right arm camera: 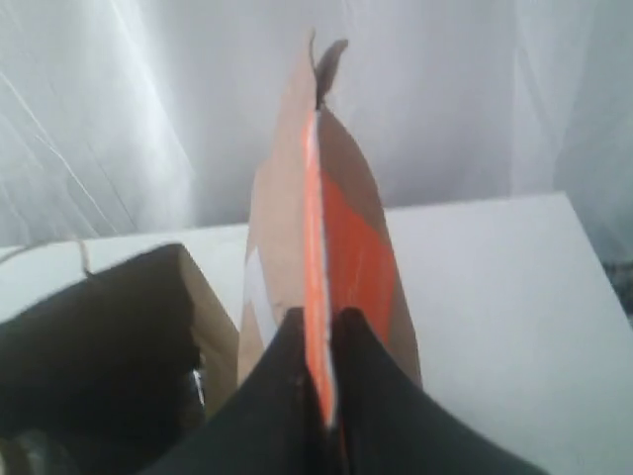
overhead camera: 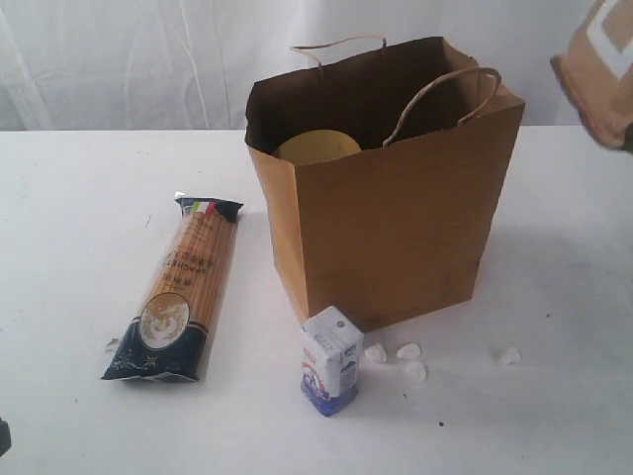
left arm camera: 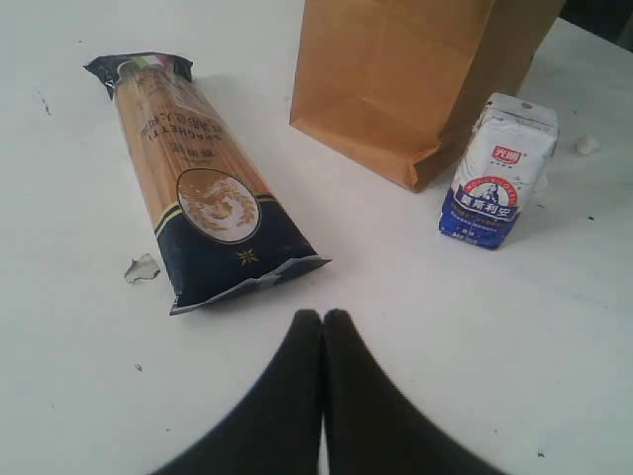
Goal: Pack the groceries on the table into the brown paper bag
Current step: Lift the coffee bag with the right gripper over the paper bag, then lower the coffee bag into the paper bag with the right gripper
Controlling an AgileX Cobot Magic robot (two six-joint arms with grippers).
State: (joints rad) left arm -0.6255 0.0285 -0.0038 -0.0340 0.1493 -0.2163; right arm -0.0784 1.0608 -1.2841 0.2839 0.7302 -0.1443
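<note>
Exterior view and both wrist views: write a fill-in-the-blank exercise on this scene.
The ____ gripper is shut on the brown orange-labelled pouch.
The long spaghetti packet with dark-blue ends lies ____ on the white table.
The small blue-white carton stands ____ near the tall brown kraft-paper bag.
Missing: right; flat; upright.

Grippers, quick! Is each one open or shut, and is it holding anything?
Left gripper: shut, holding nothing.
Right gripper: shut on the brown orange-labelled pouch.

Exterior frontal, elevated; wrists near; all seemingly share bag (overhead camera: 396, 228).
</note>
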